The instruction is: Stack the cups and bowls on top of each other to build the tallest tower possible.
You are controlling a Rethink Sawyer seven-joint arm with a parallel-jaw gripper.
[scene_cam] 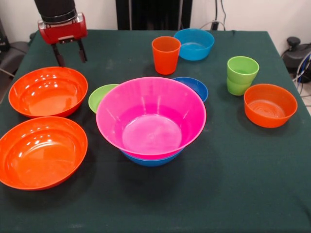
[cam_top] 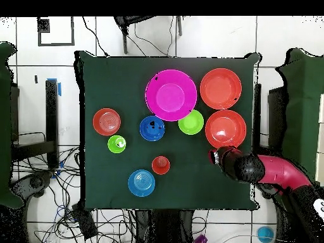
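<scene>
The tower is a large pink bowl (scene_cam: 150,116) (cam_top: 171,95) nested in a large blue bowl (scene_cam: 150,159) at the table's middle. Two large orange bowls (scene_cam: 47,91) (scene_cam: 41,151) lie to its left in the front view. A small lime green bowl (scene_cam: 101,96) and a dark blue bowl (scene_cam: 194,86) sit just behind it. Farther back stand an orange cup (scene_cam: 165,54) and a light blue bowl (scene_cam: 194,43). Two lime green cups (scene_cam: 241,75) are nested next to a small orange bowl (scene_cam: 270,104). My gripper (scene_cam: 70,52) (cam_top: 215,155) hangs open and empty behind the far large orange bowl.
The dark green table (scene_cam: 233,194) reaches the frame edges, with bare cloth along its front and right. In the overhead view my red arm (cam_top: 278,172) comes in from the lower right, and cables lie on the floor around the table.
</scene>
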